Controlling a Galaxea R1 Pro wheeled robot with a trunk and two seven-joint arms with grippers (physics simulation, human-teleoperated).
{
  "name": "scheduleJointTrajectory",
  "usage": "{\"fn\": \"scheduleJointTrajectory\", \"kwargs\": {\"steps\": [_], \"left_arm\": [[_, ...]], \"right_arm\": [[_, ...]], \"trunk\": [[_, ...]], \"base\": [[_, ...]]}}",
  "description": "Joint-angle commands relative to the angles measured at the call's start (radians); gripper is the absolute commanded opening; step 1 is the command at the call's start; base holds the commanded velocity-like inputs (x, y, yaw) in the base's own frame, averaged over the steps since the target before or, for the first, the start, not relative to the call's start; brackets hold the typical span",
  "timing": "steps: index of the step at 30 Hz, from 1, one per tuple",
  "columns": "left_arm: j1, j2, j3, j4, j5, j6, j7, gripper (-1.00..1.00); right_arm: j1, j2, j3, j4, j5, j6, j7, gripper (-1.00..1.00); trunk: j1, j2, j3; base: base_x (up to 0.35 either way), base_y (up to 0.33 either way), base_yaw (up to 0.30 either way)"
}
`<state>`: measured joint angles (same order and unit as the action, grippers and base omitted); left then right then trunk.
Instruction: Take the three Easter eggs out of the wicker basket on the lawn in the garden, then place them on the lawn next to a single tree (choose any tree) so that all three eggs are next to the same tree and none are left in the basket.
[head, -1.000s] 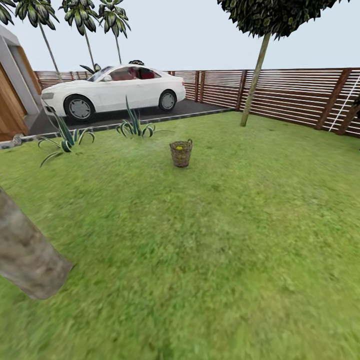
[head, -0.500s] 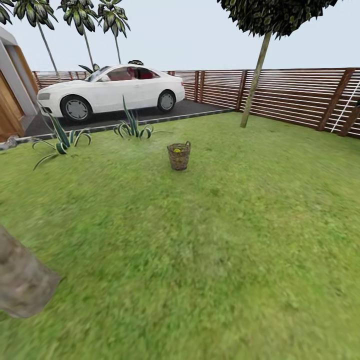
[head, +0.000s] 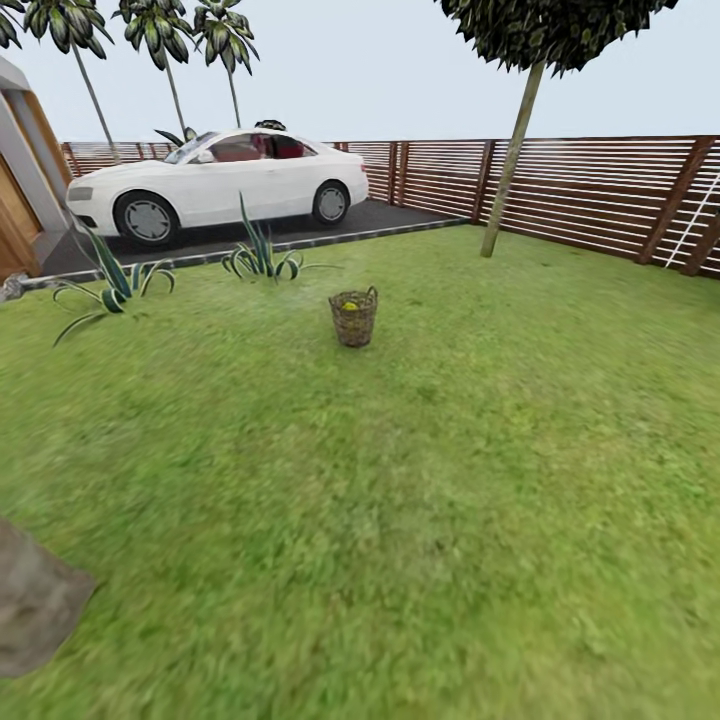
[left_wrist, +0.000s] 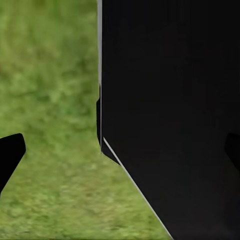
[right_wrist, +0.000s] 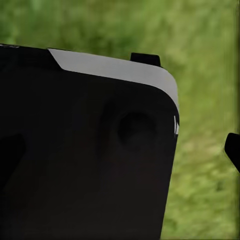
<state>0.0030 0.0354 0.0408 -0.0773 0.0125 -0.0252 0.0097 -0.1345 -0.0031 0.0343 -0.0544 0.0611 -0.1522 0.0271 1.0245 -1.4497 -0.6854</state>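
The wicker basket (head: 354, 318) stands upright on the lawn (head: 450, 480), some way ahead of me in the head view. One yellow Easter egg (head: 349, 305) peeks over its rim; the rest of the inside is hidden. A tree (head: 508, 170) with a leaning pale trunk rises at the far right by the fence. Another mottled tree trunk (head: 35, 600) cuts across the lower left corner, close to me. In the left wrist view my left gripper (left_wrist: 120, 150) is open over grass, beside a black part of my body. My right gripper (right_wrist: 120, 152) is likewise open and holds nothing.
A white car (head: 215, 185) is parked on the dark driveway (head: 380, 215) at the back left. Two spiky agave plants (head: 258, 255) (head: 110, 285) grow along its stone edge. A brown slatted fence (head: 600, 195) closes the back and right.
The camera has moved on: the basket sits slightly lower and further left in the picture, and the near trunk has slid towards the lower left corner. The basket itself has not moved.
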Motion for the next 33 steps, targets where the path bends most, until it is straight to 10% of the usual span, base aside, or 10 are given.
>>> {"fn": "scheduleJointTrajectory", "kwargs": {"steps": [1,33], "left_arm": [[0.0,0.0,0.004,-0.001,0.001,-0.002,0.001,1.0],[0.0,0.0,0.004,-0.001,0.001,-0.001,0.001,1.0]], "right_arm": [[0.0,0.0,0.003,0.001,0.006,-0.003,0.001,1.0],[0.0,-0.011,-0.002,-0.003,-0.002,-0.003,0.002,1.0]], "trunk": [[0.0,0.0,-0.001],[0.0,0.0,-0.001]], "base": [[0.27,-0.099,0.0],[0.308,-0.103,0.005]]}}
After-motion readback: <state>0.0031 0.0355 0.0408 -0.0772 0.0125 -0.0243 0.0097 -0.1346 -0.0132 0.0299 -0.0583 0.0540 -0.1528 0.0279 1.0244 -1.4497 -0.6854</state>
